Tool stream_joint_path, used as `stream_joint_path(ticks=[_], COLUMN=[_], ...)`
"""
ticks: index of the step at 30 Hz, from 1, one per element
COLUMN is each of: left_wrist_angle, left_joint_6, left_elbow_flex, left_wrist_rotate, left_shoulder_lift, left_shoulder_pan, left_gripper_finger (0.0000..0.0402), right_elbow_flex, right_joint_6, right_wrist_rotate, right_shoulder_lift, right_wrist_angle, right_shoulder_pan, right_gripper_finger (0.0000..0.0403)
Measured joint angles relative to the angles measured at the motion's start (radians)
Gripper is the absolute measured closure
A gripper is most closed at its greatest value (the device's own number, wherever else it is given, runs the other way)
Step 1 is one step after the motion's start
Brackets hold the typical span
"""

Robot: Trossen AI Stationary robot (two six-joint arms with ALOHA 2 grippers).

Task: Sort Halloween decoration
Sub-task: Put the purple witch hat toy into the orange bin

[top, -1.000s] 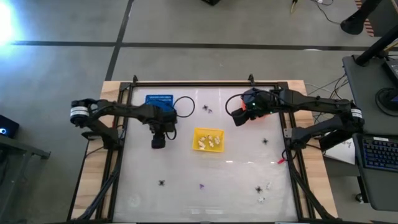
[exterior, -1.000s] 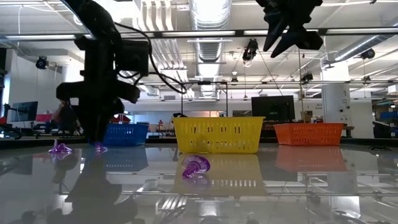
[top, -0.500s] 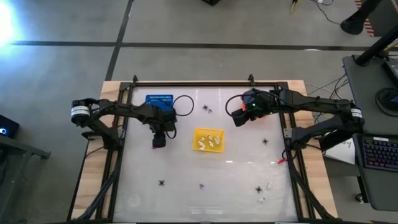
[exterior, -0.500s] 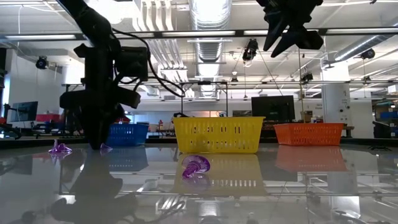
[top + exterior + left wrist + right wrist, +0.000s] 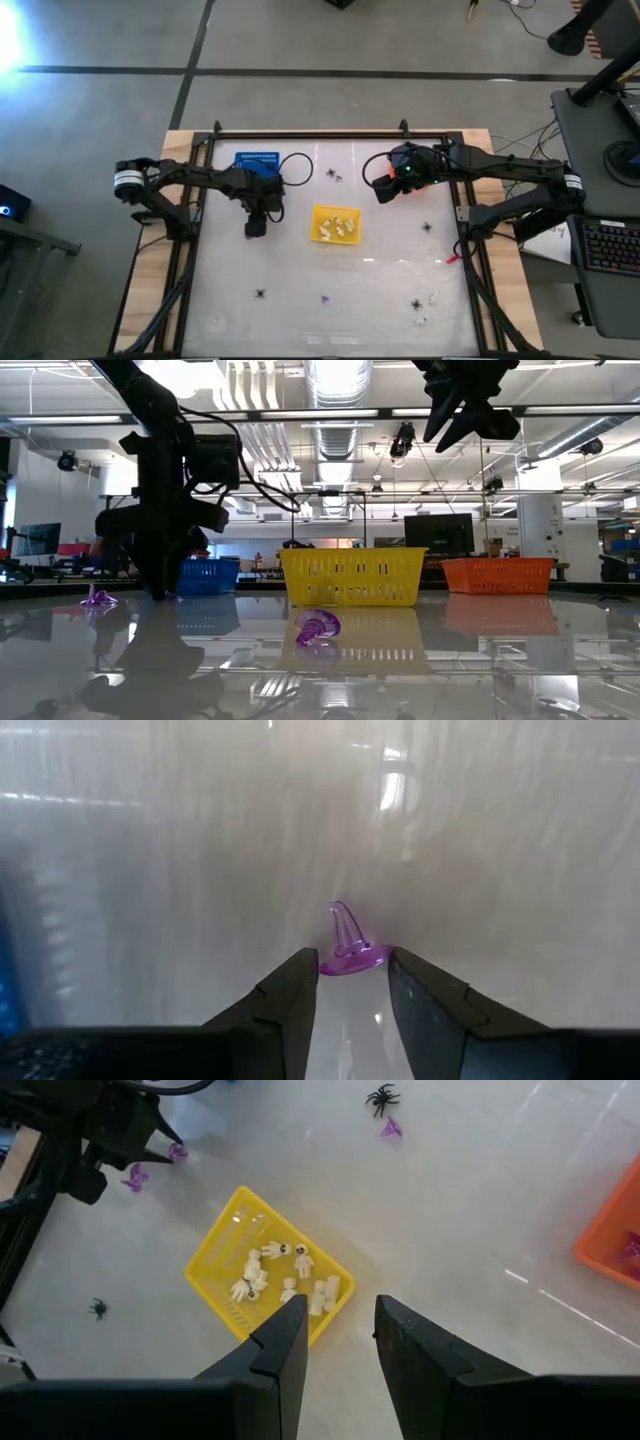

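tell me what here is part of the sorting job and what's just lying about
Part of the job:
- purple witch hat between the left hand's open fingers
- white figures in the yellow basket
- black spider
- blue basket, orange basket

Just lying about:
- keyboard on the side desk
- monitor in the room behind

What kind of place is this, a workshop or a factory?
Most likely a robotics lab in an open industrial hall. Bare ceiling ducts and monitors show beyond the table, a desk with a keyboard stands beside it, and cables lie on the concrete floor.
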Motion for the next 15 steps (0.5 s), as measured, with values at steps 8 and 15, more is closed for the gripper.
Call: stream_joint_path(ticks=[8,15], left_wrist_angle=[0.013,0.019], left_joint_6=[0.009,0.013], left_elbow_flex=[-0.001,-0.001], left_wrist_rotate=[0.010,0.025], left_shoulder_lift=[0.000,0.000], left_shoulder_pan=[0.000,0.002], left_gripper_finger=[0.0366,0.0397], right_elbow_flex=[0.000,-0.011], right_joint_6=[0.000,-0.001], right_wrist_rotate=[0.000,0.000], right_shoulder_lift=[0.000,0.000], right_wrist_angle=[0.000,0.000], right_shoulder_pan=[0.000,0.000], right_gripper_finger=[0.0293,0.0293])
